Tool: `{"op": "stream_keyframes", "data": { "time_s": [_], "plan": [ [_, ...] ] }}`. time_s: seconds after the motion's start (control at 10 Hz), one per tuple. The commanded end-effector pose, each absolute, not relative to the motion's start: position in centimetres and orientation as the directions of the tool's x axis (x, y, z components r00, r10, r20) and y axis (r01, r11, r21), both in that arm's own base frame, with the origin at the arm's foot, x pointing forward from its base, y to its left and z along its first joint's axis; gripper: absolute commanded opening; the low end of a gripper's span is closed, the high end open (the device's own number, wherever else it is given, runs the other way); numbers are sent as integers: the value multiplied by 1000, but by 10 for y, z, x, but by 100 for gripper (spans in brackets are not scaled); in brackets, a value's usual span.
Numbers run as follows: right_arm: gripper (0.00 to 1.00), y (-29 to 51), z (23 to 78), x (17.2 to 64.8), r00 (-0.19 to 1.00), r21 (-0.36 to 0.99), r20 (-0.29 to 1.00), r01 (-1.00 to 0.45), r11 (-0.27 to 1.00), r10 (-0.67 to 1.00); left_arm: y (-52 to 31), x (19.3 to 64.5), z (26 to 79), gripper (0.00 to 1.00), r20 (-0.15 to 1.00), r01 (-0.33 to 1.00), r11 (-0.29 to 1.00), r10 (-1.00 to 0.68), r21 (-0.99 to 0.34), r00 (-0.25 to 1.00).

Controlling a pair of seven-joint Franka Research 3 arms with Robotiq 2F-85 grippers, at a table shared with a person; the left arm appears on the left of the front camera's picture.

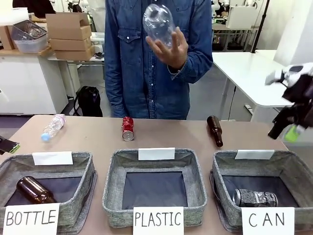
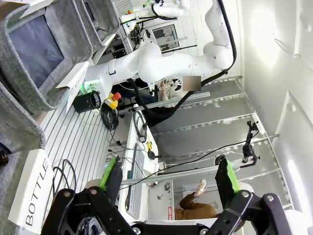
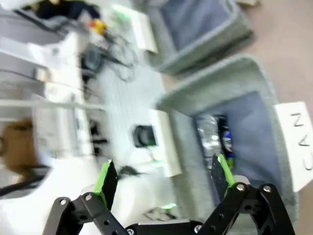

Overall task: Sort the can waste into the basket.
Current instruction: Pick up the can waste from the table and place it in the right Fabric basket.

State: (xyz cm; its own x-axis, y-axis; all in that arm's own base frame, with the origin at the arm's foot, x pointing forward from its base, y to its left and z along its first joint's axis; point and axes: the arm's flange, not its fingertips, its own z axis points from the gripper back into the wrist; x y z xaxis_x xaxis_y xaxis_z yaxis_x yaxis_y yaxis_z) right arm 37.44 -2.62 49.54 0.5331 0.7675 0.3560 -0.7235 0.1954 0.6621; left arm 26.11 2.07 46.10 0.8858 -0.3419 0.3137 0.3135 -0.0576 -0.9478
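Observation:
A red dented can [image 1: 127,128] lies on the table in front of the person, behind the middle basket. A silver can with dark print [image 1: 254,198] lies on the dark floor of the grey basket [image 1: 293,169] signed "CAN", at the right. My right gripper [image 1: 287,131] hangs open above that basket's far right corner with nothing between its fingers. In the right wrist view its green pads [image 3: 106,178] stand wide apart, and the silver can [image 3: 215,137] lies in the basket [image 3: 230,68] below. My left gripper [image 2: 168,176] is open and empty, with its tip at the table's left edge [image 1: 7,145].
The person holds up a clear plastic bottle [image 1: 159,24]. Another clear bottle [image 1: 53,127] and a brown bottle [image 1: 214,130] lie on the table. A brown bottle [image 1: 34,190] lies in the "BOTTLE" basket [image 1: 78,161]. The "PLASTIC" basket [image 1: 115,171] stands in the middle.

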Motion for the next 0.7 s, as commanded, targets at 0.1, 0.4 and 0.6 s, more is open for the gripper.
{"op": "stream_keyframes", "data": {
  "time_s": [0.1, 0.4, 0.6],
  "plan": [
    [100, -60, 501, 412, 915, 925, -261, 145, -352, -307, 19, 259, 464, 100, 318, 314, -68, -339, -947, 885],
    [100, -68, 488, 411, 478, 872, -489, 248, -422, -729, 19, 259, 464, 100, 318, 314, -68, -339, -947, 885],
    [100, -50, 502, 395, 359, 937, -349, 149, -316, -866, 19, 259, 464, 100, 318, 314, -68, -339, -947, 885]
  ]
}}
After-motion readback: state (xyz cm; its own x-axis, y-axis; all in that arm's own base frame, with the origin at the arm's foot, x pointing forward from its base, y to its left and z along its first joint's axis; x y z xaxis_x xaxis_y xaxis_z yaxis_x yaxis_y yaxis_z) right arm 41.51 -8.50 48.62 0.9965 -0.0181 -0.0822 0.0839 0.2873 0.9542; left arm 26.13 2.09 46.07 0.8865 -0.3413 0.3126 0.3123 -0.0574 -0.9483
